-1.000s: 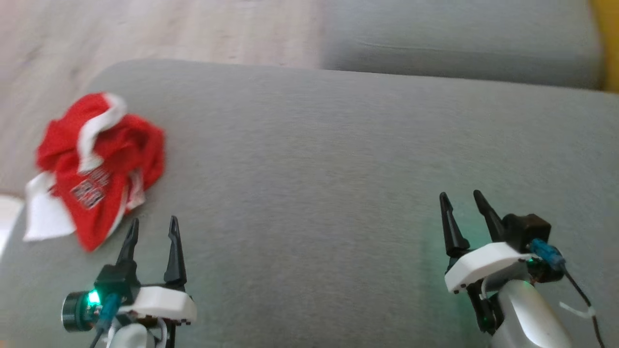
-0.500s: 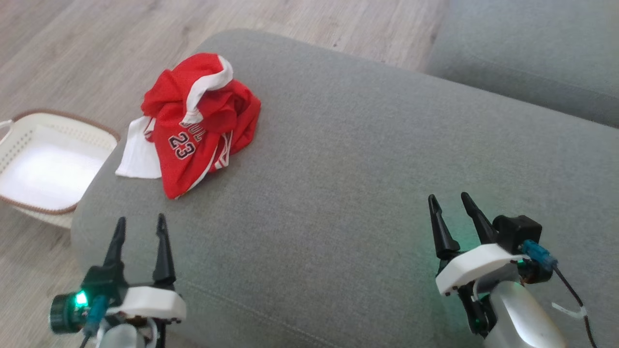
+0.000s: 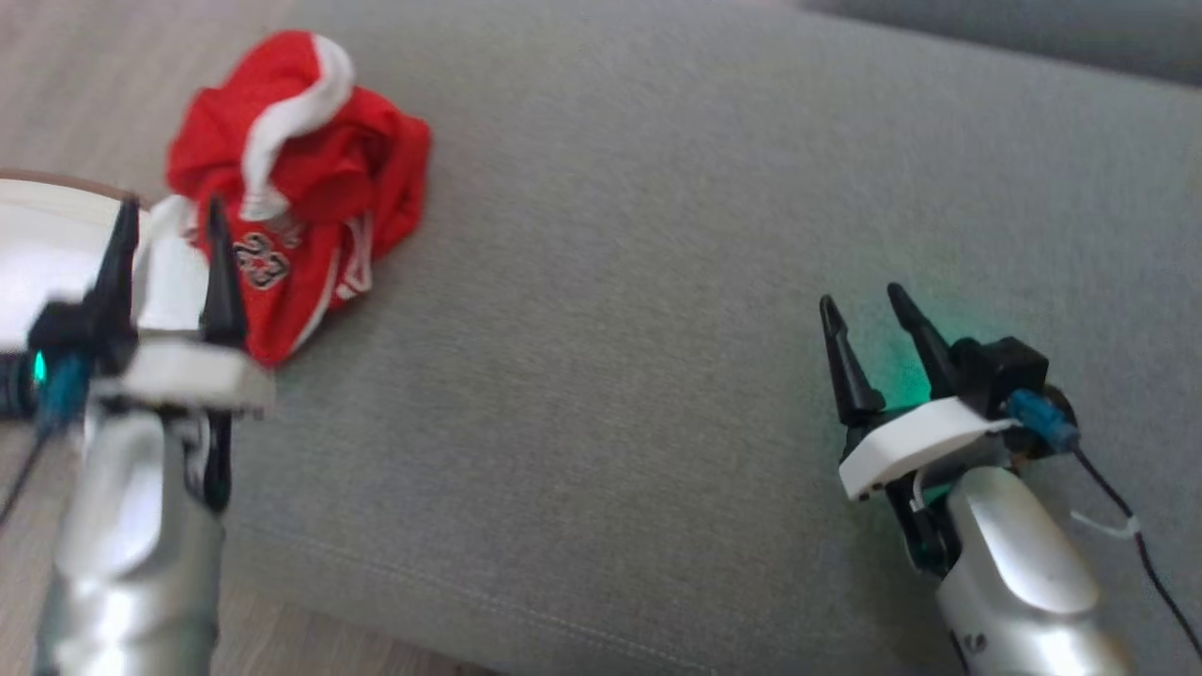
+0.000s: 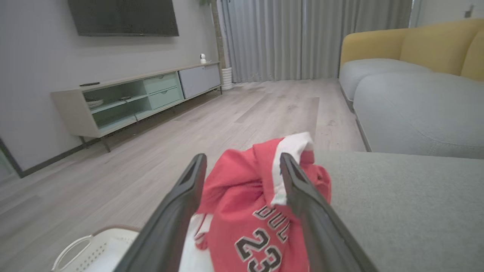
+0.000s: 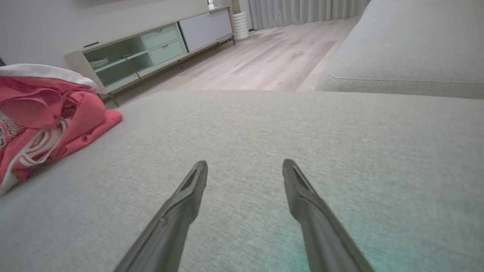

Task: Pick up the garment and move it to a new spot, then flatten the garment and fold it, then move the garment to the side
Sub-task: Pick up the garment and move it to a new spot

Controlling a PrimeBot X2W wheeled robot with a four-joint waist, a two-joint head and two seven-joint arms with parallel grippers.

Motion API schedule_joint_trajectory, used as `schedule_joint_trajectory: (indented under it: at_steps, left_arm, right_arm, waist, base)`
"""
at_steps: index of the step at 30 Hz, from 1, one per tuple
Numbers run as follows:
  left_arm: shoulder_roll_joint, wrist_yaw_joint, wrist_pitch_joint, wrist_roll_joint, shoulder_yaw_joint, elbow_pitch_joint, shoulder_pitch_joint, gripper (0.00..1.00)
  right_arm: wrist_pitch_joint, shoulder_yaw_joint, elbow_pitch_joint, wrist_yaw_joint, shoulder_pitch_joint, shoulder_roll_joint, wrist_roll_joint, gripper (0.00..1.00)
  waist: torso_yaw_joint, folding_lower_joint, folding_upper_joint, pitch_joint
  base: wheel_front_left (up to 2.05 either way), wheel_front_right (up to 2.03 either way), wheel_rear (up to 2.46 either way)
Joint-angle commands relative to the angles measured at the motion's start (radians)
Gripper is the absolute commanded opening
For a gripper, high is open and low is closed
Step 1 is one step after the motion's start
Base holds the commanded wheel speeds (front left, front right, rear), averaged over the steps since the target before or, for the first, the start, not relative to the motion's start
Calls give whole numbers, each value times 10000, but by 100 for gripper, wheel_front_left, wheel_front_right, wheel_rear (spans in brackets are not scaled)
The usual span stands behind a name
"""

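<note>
Nearest the robot, the right gripper (image 3: 859,299) is hovering low over the bare grey sofa cushion (image 3: 610,329). Its two fingers are standing apart and holding nothing, and it seems to be waiting well clear of the work. The left gripper (image 3: 170,207) is reaching out by the cushion's left edge, fingers likewise spread wide and empty. They are framing the red jersey (image 3: 310,160), probably to line up a grasp. The jersey is lying crumpled in a heap near the cushion's left corner, apparently not yet touched. Off that edge, a white basket (image 4: 102,247) is sitting on the wooden floor (image 4: 227,121), with a low cabinet (image 4: 124,102) standing far behind.
</note>
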Motion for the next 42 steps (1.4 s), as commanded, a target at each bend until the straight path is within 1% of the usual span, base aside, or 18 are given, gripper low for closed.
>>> schedule_joint_trajectory:
  at_steps: [1,7,11,14,16,17,18,20,23,26,29,30,33,36,39,40,42]
  left_arm:
    - [514,-27,-93,-82,51,-5,-639,100]
    - [1289,-53,-68,-691,-1274,1377,-2316,100]
    - [1831,-29,233,-738,-1522,2624,-3044,100]
    - [2035,391,595,-562,-1563,3555,-3432,100]
    - [2047,556,650,-566,-1550,3987,-3613,99]
    - [2053,572,532,-566,-1558,4074,-3701,24]
    - [2053,586,395,-571,-1558,4111,-3784,0]
    - [2072,593,148,-488,-1642,3989,-3943,0]
    - [2148,595,-45,-357,-1732,3382,-4299,0]
    - [2155,537,-84,-159,-1909,2302,-4705,0]
    - [2080,381,-89,64,-2253,1198,-4931,0]
    - [1936,258,-90,65,-2473,650,-5054,0]
    - [1533,105,-91,-54,-2912,46,-5236,0]
    - [821,9,-91,-357,-3485,-531,-5450,0]
    - [28,-35,-92,-879,-4070,-1060,-5505,0]
    - [-158,-42,-92,-1007,-4283,-1197,-5467,0]
    - [-345,-49,-92,-1190,-4661,-1292,-5313,0]
  right_arm:
    - [-136,321,-336,-7,-373,-24,-45,100]
    - [-136,724,-615,-7,-602,-212,-35,100]
    - [-136,916,-629,-7,-703,-277,-51,100]
    - [-136,957,-606,-7,-772,-321,-55,100]
    - [-136,964,-586,-7,-789,-322,-31,100]
    - [-136,948,-583,-7,-789,-312,-11,100]
    - [-136,921,-591,-7,-784,-302,5,100]
    - [-136,847,-620,-7,-736,-273,46,100]
    - [-136,781,-637,-7,-608,-211,119,100]
    - [-136,696,-644,-7,-438,-119,209,100]
    - [-136,735,-631,-7,-281,-2,337,100]
    - [-136,775,-628,-7,-186,60,452,100]
    - [-136,1014,-570,-7,-81,109,618,100]
    - [-136,1324,-593,-7,-35,121,926,100]
    - [-136,1504,-656,-7,-32,124,1183,100]
    - [-136,1511,-668,-7,-17,124,1216,100]
    - [-136,1459,-694,-7,37,125,1243,100]
  waist:
    - [-469,-2,0,573]
    - [-956,-2,0,1164]
    - [-1257,-2,0,1432]
    - [-1447,-2,0,1575]
    - [-1573,-2,0,1604]
    - [-1637,-2,0,1597]
    - [-1696,-2,0,1575]
    - [-1809,-2,0,1464]
    - [-1990,-2,0,1179]
    - [-2222,-2,0,779]
    - [-2664,-2,0,343]
    - [-3071,-2,0,82]
    - [-3797,-2,0,-276]
    - [-4499,-2,0,-536]
    - [-5095,-2,0,-702]
    - [-5245,-2,0,-756]
    - [-5473,-2,0,-819]
  base:
    - [0,0,0]
    - [0,0,0]
    - [0,0,0]
    - [0,0,0]
    - [0,0,0]
    - [0,0,0]
    - [0,0,0]
    - [0,0,0]
    - [0,0,0]
    - [0,0,0]
    - [0,0,0]
    - [0,0,0]
    - [0,0,0]
    - [0,0,0]
    - [0,0,0]
    - [0,0,0]
    - [0,0,0]
